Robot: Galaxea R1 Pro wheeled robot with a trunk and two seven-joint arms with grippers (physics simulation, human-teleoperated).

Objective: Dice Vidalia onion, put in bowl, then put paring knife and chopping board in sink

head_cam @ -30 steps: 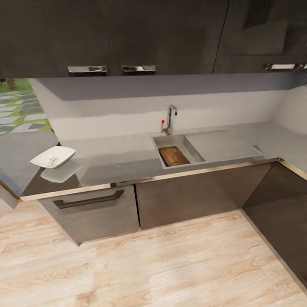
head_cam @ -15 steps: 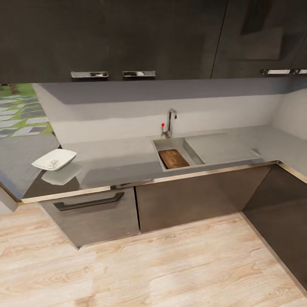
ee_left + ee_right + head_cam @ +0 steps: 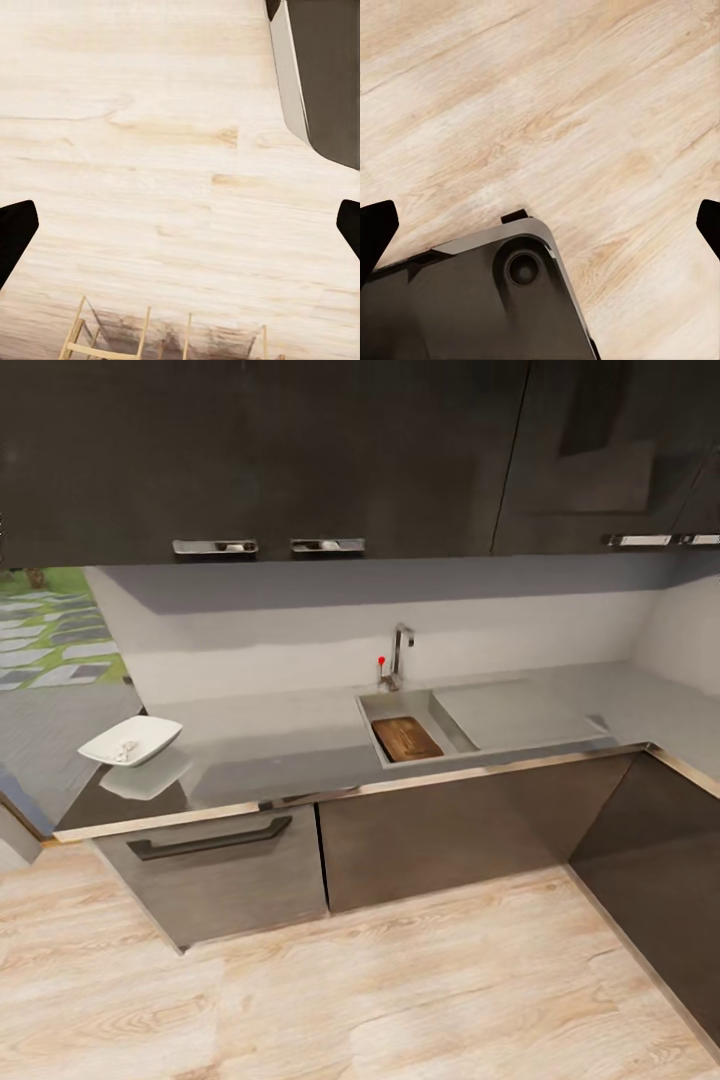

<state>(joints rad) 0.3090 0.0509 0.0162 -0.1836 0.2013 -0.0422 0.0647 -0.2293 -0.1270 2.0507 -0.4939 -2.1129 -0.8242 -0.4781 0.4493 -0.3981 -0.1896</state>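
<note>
Grippers point(image 3: 180, 225) point(image 3: 540, 225) spread wide, both aimed at floor point(image 3: 150, 150).

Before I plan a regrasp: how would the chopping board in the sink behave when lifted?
The board looks like a flat, solid wooden slab, so probably stiff and fairly heavy for its size. It lies flat on the sink floor, so fingers would likely struggle to get under an edge. It shouldn't roll.

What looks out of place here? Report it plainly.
Nothing spilled or damaged. The chopping board lies flat inside the sink basin, and the bowl sits near the left end of the countertop, holding small pale bits.
</note>
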